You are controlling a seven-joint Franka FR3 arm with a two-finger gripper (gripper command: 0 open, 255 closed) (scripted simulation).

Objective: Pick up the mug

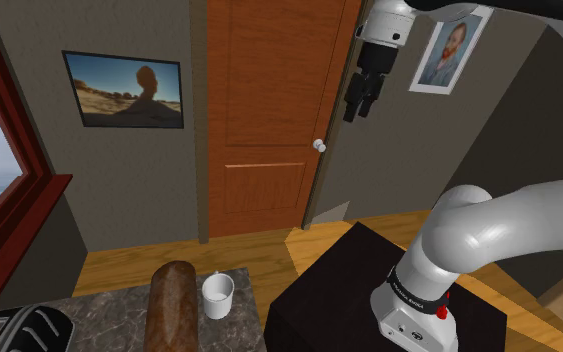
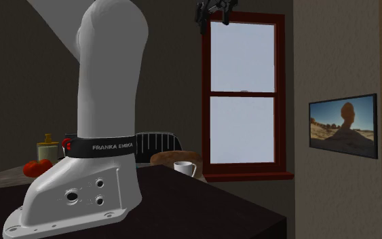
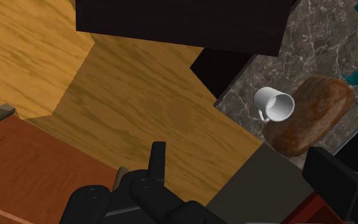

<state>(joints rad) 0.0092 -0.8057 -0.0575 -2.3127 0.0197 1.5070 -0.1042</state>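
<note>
The white mug (image 1: 217, 295) stands upright on a marbled counter (image 1: 109, 310), right beside a brown bread loaf (image 1: 174, 306). My black gripper (image 1: 359, 108) hangs high in the air in front of the door, far above the mug and off toward the shoulder view's right. In the wrist view the mug (image 3: 275, 104) shows its open mouth and handle against the loaf (image 3: 311, 116), well ahead of the gripper (image 3: 244, 175). The fingers (image 3: 157, 163) stand wide apart with nothing between them. The second exterior view shows the mug (image 2: 184, 168) behind the stand, with the gripper (image 2: 213, 17) near the ceiling.
The dark stand (image 1: 344, 290) sits beside the counter's end. A dark rack (image 1: 29, 325) lies past the loaf. A tomato (image 2: 36, 168) and a jar (image 2: 46, 148) sit further along. An orange door (image 1: 269, 110) and a red-framed window (image 2: 243, 95) line the walls.
</note>
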